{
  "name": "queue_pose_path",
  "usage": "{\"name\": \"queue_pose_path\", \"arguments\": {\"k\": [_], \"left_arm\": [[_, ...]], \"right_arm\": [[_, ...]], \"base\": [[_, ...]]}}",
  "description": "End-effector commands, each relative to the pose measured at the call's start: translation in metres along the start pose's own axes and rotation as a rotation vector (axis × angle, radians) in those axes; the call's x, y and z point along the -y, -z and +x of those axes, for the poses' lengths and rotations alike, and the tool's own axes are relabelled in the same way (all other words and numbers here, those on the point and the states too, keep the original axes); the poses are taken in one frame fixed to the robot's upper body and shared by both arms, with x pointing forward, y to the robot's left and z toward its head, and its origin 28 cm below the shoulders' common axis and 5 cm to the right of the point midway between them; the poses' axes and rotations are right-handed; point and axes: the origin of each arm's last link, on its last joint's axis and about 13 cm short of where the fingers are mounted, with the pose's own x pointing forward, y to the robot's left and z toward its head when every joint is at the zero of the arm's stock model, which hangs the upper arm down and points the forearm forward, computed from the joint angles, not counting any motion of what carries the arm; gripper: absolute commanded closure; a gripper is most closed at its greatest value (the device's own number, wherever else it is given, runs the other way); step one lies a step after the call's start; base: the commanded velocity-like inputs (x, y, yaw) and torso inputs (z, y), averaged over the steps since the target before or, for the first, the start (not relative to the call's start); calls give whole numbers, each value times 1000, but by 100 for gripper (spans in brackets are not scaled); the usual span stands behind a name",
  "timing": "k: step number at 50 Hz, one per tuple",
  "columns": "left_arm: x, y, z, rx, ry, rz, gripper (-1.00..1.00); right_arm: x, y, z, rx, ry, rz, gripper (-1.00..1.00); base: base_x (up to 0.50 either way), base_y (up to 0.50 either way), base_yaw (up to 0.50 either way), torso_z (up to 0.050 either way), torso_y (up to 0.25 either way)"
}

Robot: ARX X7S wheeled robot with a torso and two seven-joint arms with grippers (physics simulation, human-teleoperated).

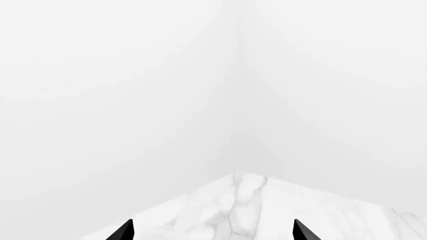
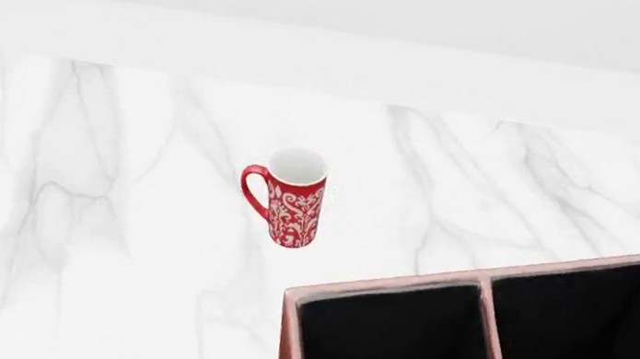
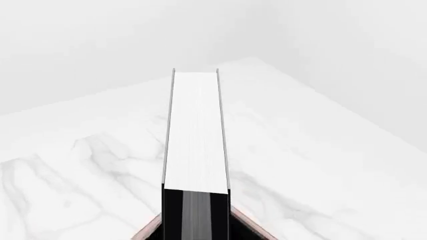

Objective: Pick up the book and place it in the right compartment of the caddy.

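The book (image 3: 195,130) fills the middle of the right wrist view, seen edge-on with white page edges between thin black covers. It is held out over the marble table, and my right gripper (image 3: 195,222) is shut on its near end. Just below that end shows a pale pinkish corner of the caddy (image 3: 148,231). In the head view the caddy (image 2: 387,286) sits at the lower right, its black compartments split by dividers. No arm shows in the head view. My left gripper (image 1: 213,231) is open, its two black fingertips (image 1: 125,231) wide apart with nothing between them.
A tall red patterned mug (image 2: 292,199) stands upright on the white marble table (image 2: 105,207), up and left of the caddy's near-left corner. A white wall runs behind the table. The left wrist view looks over a table corner (image 1: 240,176) toward a white room corner.
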Motion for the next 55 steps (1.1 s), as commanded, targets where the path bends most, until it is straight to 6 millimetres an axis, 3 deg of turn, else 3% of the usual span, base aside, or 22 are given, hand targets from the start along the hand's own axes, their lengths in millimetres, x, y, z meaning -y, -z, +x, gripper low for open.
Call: {"name": "queue_pose_path", "arguments": {"k": [1,13,26,38,55], "left_arm": [[1,0,0,-2,2,1,-100],[1,2,0,-2,3,-1,-100],[2,4,1,-6,8,-2,-100],[0,4,1,-4,6,-6,-100],[1,3,0,-19,34,-39,-100]], "right_arm": [[6,-18,3,-45,87,47,100],[3,-23,0,-57,98,30,100],[-2,-33,-23,-33,96,-12,100],[-5,-21,-37,-36,74,-28,100],[-5,-12,-37,-57,63,-30,100]], "base": [[0,0,0,0,10],[0,0,0,0,1],[0,0,0,1,2],[0,0,0,0,2],[0,0,0,1,1]]}}
